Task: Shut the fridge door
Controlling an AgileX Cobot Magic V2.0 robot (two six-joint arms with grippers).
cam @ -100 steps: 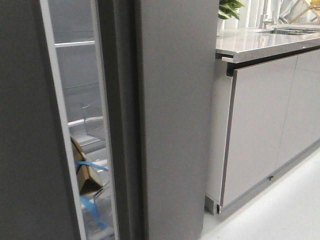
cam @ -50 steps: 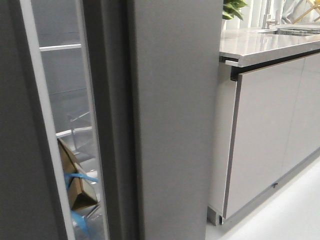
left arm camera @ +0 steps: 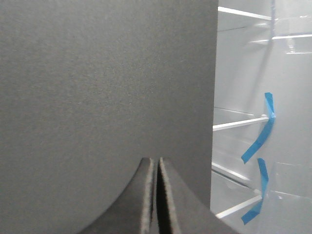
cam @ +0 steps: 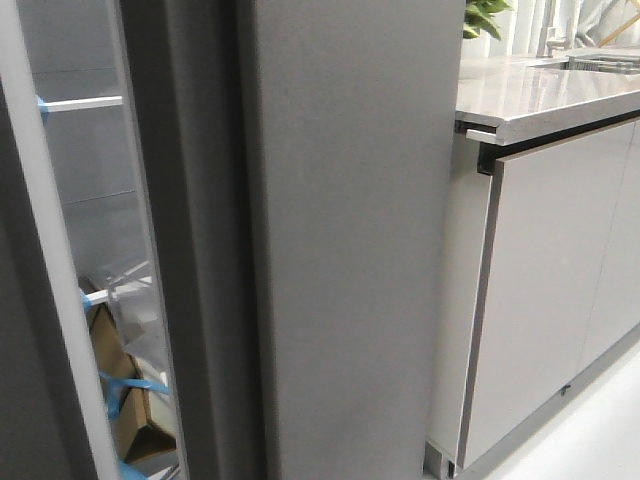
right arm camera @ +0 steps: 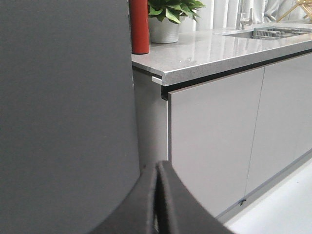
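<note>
The fridge door (cam: 350, 240) is a tall matte charcoal slab that fills the middle of the front view; neither gripper shows there. In the right wrist view the same dark face (right arm camera: 63, 112) fills one side. My right gripper (right arm camera: 158, 165) is shut and empty, close in front of it, near its edge by the cabinet. My left gripper (left arm camera: 157, 161) is shut and empty, close up to a flat dark grey face (left arm camera: 97, 87). I cannot tell whether that face is the door. The lit fridge interior (left arm camera: 253, 73) shows beside it.
A dark panel edged with a white strip (cam: 20, 400) stands at far left. Between it and the door a gap shows shelves (cam: 85, 104) and a cardboard box with blue tape (cam: 125, 410). Glossy cabinet fronts (cam: 550, 290) under a countertop (cam: 540, 95), a red bottle (right arm camera: 139, 27), a plant (right arm camera: 168, 14).
The front view has come closer. The door and cabinet look larger, and the gap showing the fridge interior has slid left, with the white-edged panel now at the frame's edge.
</note>
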